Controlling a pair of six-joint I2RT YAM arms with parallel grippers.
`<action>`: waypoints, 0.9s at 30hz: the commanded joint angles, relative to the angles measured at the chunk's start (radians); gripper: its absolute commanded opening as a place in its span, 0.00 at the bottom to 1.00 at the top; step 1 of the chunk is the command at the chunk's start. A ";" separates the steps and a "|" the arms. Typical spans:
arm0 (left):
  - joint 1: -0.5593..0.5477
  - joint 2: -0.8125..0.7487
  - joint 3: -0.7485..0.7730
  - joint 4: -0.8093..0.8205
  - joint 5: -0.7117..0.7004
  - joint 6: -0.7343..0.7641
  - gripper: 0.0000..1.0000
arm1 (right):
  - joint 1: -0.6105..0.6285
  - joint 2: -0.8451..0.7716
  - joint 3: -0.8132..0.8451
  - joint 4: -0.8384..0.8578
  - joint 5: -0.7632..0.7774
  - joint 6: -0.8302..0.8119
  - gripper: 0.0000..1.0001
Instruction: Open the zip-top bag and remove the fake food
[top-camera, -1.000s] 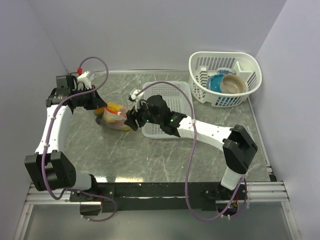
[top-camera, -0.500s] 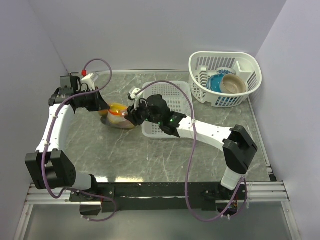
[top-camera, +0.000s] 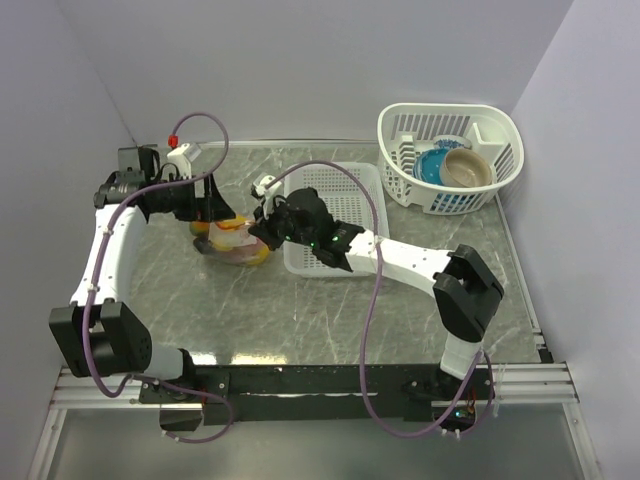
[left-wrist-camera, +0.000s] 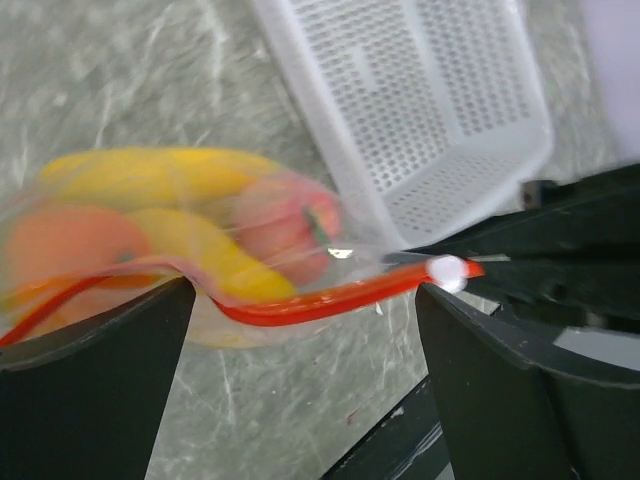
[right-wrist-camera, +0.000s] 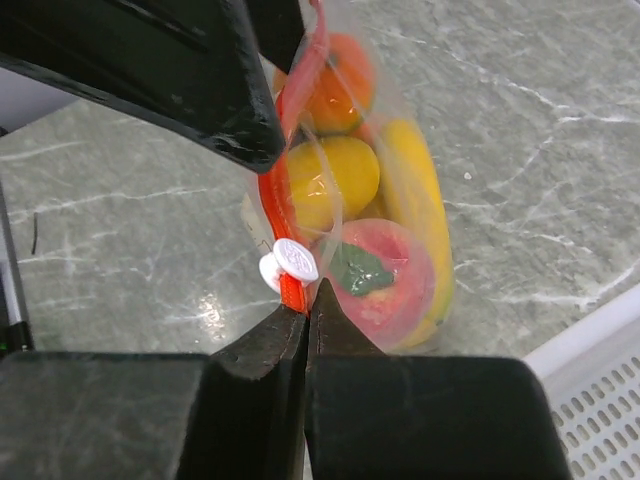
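While the bag sat between the two arms, just beside the white slotted tray, I had the right gripper pinched tight on the orange-red zip strip, right under the white slider. The left gripper was spread wide, with the strip crossing the gap and nothing clamped. The fake food was all inside: yellow pieces, an orange one, a pink-red peach pressed against the plastic. Whether the bag touched the table, I couldn't tell.
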 joint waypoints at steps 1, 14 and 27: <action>-0.011 0.019 0.097 -0.106 0.231 0.174 0.99 | -0.021 -0.028 0.055 0.035 -0.047 0.045 0.00; -0.017 0.050 0.275 -0.499 0.645 1.061 0.97 | -0.218 -0.028 0.136 0.101 -0.544 0.277 0.00; -0.094 0.009 0.130 0.106 0.590 0.676 0.91 | -0.150 -0.008 0.209 -0.094 -0.609 0.133 0.00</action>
